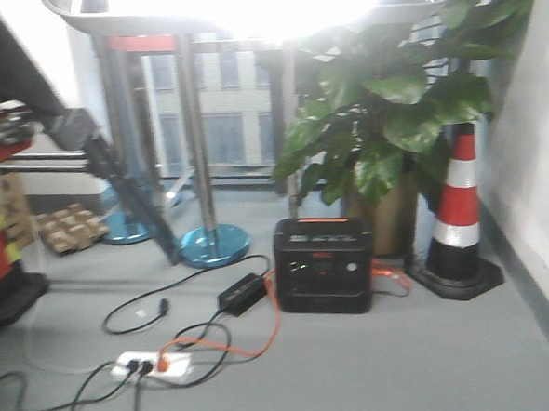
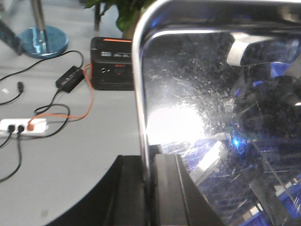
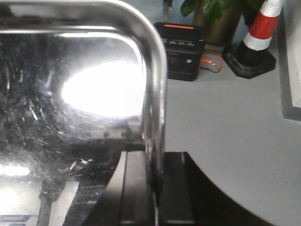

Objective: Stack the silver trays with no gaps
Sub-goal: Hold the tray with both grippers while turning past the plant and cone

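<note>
left claw (image 2: 149, 162) and right claw (image 3: 154, 157) pinch the silver tray (image 2: 188, 94) rim at 9 and 3 o'clock; best lowered level, together.

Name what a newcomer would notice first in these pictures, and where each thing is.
A silver tray fills both wrist views, bright with glare, its rim pinched by the left gripper on one side and the right gripper on the other. On the grey floor beyond stand a black power station, a leafy plant and a red-and-white traffic cone.

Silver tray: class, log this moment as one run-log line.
left gripper: shut on silver tray rim | right gripper: shut on opposite rim | silver tray: held above floor
</note>
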Motion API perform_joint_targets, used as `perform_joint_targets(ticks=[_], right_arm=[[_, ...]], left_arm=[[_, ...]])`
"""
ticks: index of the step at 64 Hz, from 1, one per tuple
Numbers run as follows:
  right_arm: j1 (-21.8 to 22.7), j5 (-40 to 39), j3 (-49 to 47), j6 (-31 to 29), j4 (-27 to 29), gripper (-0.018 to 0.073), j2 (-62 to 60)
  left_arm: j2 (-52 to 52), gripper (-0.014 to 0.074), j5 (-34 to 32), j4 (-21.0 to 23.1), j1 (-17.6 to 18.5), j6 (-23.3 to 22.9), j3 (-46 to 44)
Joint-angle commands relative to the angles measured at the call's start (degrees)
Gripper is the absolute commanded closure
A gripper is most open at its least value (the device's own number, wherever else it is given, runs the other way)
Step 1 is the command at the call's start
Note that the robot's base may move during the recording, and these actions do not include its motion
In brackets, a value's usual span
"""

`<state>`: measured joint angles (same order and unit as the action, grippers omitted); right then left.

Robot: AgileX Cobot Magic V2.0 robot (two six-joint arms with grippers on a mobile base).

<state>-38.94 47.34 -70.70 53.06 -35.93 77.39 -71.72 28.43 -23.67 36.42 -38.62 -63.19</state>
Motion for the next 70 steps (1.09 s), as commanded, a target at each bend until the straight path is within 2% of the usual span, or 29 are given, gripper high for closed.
perform_joint_targets(ticks=[1,70], right_arm=[[-0.87,-36.28,-0.75,-0.52,0.66,0.0636,0.10],[-0.87,-36.28,-0.75,-0.52,0.66,0.0636,0.10]], left_arm=[[0.61,0.0615,-10.19,1.26,1.46,0.21,-0.90],[0.61,0.0615,-10.20,1.04,1.46,0.21,-0.90]])
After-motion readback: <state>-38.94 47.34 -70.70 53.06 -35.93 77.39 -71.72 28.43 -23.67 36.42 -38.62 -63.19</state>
